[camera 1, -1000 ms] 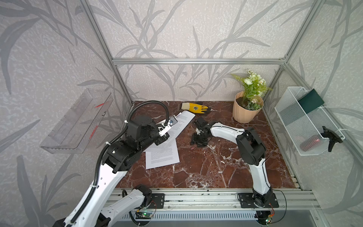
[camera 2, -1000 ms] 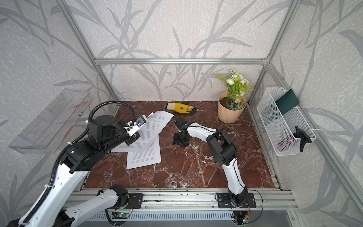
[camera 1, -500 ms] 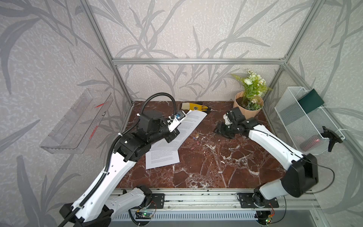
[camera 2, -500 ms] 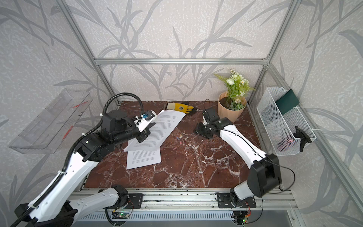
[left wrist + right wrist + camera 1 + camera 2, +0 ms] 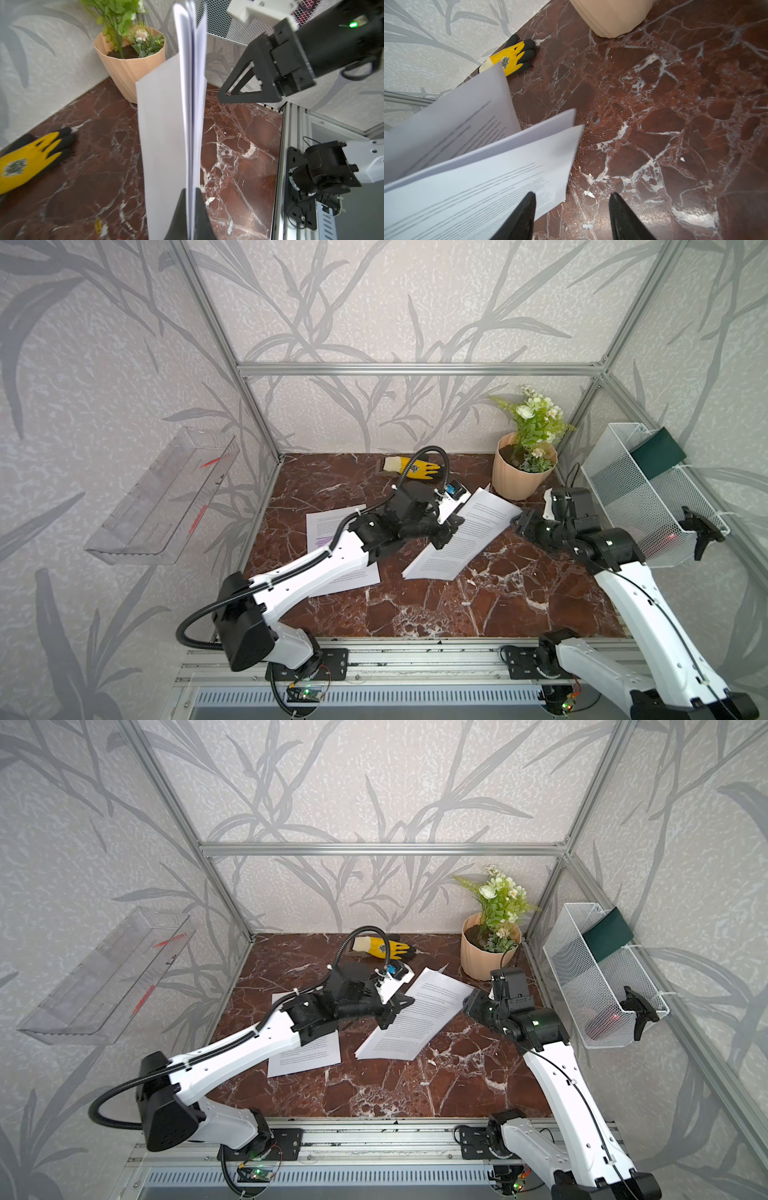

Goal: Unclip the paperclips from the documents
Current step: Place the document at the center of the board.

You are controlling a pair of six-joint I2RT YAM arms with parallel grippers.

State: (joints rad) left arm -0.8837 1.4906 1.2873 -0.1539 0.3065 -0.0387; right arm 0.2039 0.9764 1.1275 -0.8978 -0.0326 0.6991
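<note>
My left gripper (image 5: 448,531) (image 5: 395,1011) is shut on the edge of the unmarked document (image 5: 465,539) (image 5: 415,1019) and holds it tilted above the marble. In the left wrist view the left gripper (image 5: 189,190) pinches the sheets (image 5: 166,124), which fan apart at the far end. My right gripper (image 5: 519,524) (image 5: 469,1006) is open just off that document's far corner. In the right wrist view the right gripper (image 5: 572,194) has nothing between its fingers, and the document's corner (image 5: 477,187) lies beside one of them. The purple-marked document (image 5: 328,526) lies flat under my left arm. A tiny pink-red paperclip (image 5: 406,551) lies on the marble.
A yellow glove (image 5: 415,467) lies at the back wall. A peach plant pot (image 5: 521,477) stands at the back right, close to the lifted sheets. A white wire basket (image 5: 648,506) hangs on the right wall, a clear tray (image 5: 162,497) on the left.
My left gripper has carried the unmarked document to the right, off the other set. My right arm has swung from the table's middle out to the right, by the pot.
</note>
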